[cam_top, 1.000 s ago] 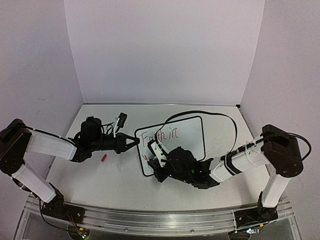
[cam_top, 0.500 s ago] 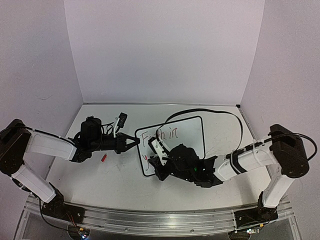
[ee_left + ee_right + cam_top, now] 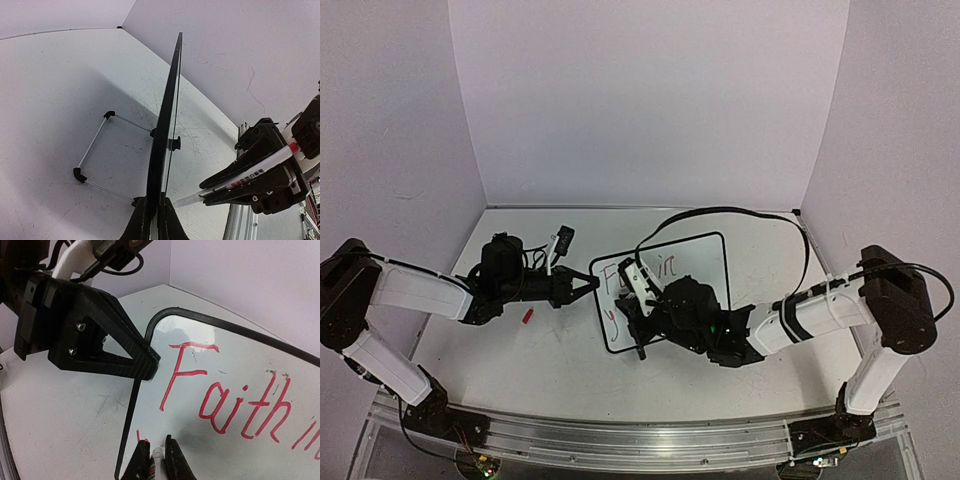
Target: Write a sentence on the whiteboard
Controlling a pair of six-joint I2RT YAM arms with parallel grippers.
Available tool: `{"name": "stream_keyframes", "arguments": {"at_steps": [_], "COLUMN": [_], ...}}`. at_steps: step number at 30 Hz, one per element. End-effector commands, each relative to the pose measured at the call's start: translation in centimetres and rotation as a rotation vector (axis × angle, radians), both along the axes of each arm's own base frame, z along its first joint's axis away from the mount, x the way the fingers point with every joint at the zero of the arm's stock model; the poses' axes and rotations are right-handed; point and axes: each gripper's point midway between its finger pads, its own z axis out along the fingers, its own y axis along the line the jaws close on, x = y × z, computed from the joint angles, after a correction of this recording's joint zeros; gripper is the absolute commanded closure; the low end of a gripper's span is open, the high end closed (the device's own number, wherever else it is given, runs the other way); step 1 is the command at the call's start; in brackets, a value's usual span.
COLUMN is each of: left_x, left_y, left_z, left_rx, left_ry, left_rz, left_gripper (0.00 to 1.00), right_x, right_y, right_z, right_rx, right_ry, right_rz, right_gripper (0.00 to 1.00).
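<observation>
The whiteboard (image 3: pixel 705 262) stands tilted on the table, with "Faith in" written on it in red. My left gripper (image 3: pixel 594 284) is shut on its left edge. In the left wrist view the board (image 3: pixel 169 115) shows edge-on, running up from between the jaws of that gripper (image 3: pixel 153 220). My right gripper (image 3: pixel 628 318) is shut on a white marker (image 3: pixel 637 281) over the board's lower left corner. In the right wrist view the marker (image 3: pixel 157 459) sits between the fingers of the right gripper (image 3: pixel 157 450), its tip on the whiteboard (image 3: pixel 240 355) beside a short red stroke.
A red marker cap (image 3: pixel 528 315) lies on the table below the left gripper. A small black-and-white camera is mounted on that gripper. A black cable (image 3: pixel 720 212) loops over the board's far edge. The board's wire stand (image 3: pixel 94 150) props it from behind.
My right gripper has carried the marker up and away from me across the board's lower left, covering more of the writing. The left gripper and the board have stayed put.
</observation>
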Motion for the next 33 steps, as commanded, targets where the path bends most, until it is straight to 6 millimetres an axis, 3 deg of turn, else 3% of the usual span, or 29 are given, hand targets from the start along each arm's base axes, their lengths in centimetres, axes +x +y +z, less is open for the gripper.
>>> {"name": "stream_keyframes", "arguments": {"at_steps": [1, 16, 33], "left_x": [0.3, 0.3, 0.3], "left_y": [0.1, 0.0, 0.0], "left_z": [1.6, 1.6, 1.6], "left_rx": [-0.01, -0.008, -0.006], "left_ry": [-0.063, -0.066, -0.067], "left_rz": [0.012, 0.006, 0.008], "left_gripper": [1.0, 1.0, 1.0], "right_x": [0.5, 0.8, 0.2], "right_y": [1.0, 1.4, -0.3], "right_z": [2.4, 1.4, -1.1], "right_rx": [0.064, 0.049, 0.016], "right_ry": [-0.049, -0.044, 0.023], "right_rz": [0.002, -0.005, -0.027], "right_gripper": [1.0, 1.0, 1.0]}}
